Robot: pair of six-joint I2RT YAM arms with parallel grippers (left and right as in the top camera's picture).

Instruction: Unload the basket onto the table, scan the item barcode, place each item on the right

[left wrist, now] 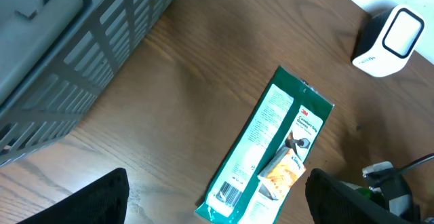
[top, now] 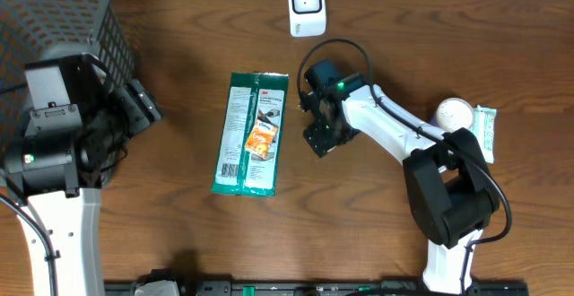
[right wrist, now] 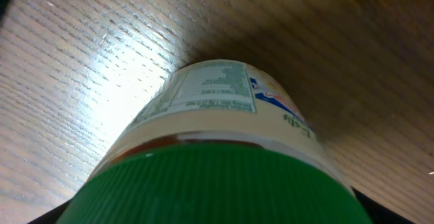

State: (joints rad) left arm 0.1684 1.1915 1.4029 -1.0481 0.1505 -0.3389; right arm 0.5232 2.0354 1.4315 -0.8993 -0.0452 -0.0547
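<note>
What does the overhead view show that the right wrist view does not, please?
Only overhead: the green packet, the white scanner and the basket. Only right wrist: a bottle seen very close, with a green cap and a printed label. Both: the wooden table.
</note>
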